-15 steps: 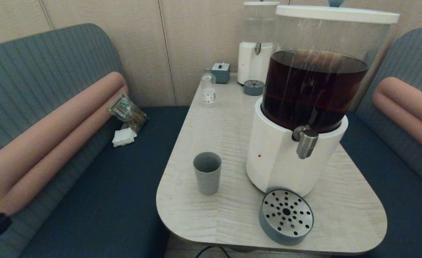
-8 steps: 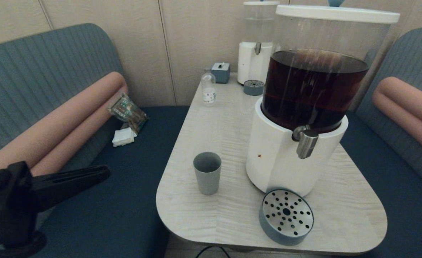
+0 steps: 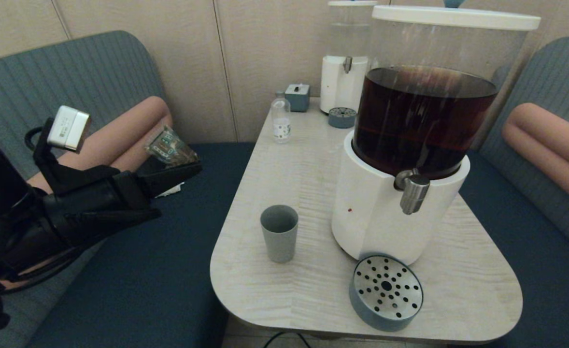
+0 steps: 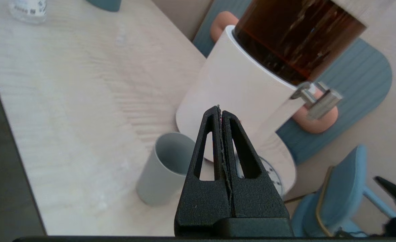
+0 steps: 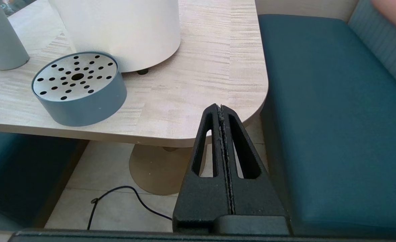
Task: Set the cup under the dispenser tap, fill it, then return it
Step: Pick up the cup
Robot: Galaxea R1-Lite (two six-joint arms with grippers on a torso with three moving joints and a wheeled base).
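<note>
On the pale desk [image 3: 313, 154] the cup [image 3: 279, 233] stands upright and empty, left of the dispenser tap [image 3: 414, 192] — dark brown liquid fills the dispenser's tank [image 3: 422, 121]. Since a moment ago the left end effector [image 3: 195, 169], clenched, has moved over the blue bench [image 3: 168, 270] toward the cup. The right end effector [image 5: 221, 109], clenched — hangs near the desk's edge.

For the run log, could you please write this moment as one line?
left gripper: shut, off the table's left, short of cup | cup: upright, empty, beside dispenser, not under dispenser tap | right gripper: shut, parked near the table's edge
</note>
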